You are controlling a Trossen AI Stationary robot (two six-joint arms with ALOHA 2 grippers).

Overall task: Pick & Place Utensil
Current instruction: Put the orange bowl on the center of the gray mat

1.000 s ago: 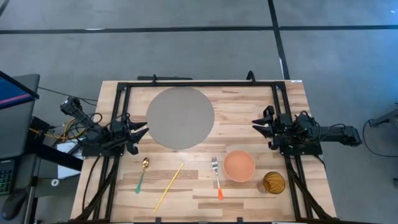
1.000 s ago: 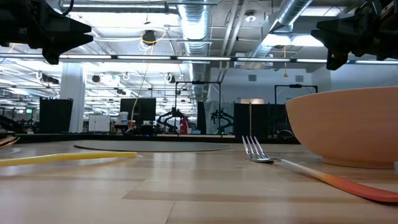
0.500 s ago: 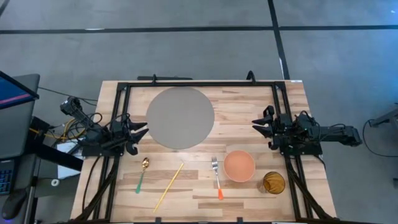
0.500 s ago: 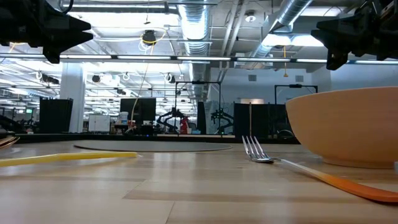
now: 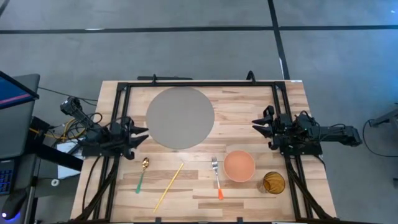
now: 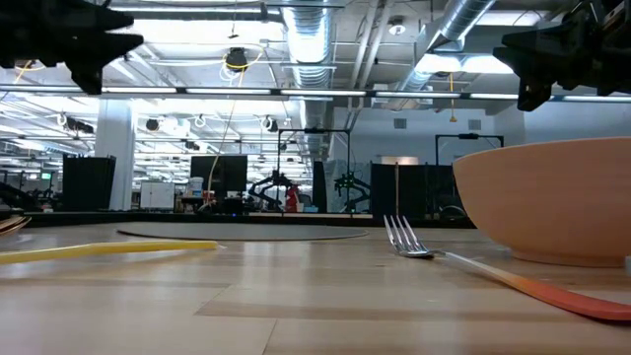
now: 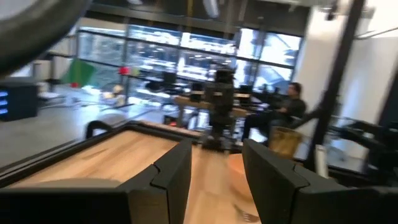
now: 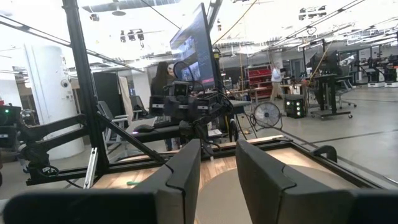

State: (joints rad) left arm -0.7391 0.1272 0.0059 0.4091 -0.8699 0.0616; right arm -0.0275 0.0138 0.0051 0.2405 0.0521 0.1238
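Three utensils lie flat on the wooden table near its near edge: a gold spoon with a green handle (image 5: 142, 174), a yellow chopstick (image 5: 168, 186) and a fork with an orange handle (image 5: 217, 177) (image 6: 409, 240). My left gripper (image 5: 138, 138) (image 7: 216, 149) hangs open above the table's left side, beyond the spoon. My right gripper (image 5: 256, 127) (image 8: 217, 146) hangs open above the right side, beyond the orange bowl (image 5: 239, 166). Neither touches anything.
A round grey mat (image 5: 180, 117) lies at the far middle of the table. The orange bowl stands right of the fork, and an amber glass (image 5: 273, 182) stands at the near right corner. A black frame (image 5: 199, 83) rims the table. People sit in the room beyond.
My left gripper has risen a little and turned slightly above the table's left side; its wrist view is blurred by the motion. The utensils have stayed where they were.
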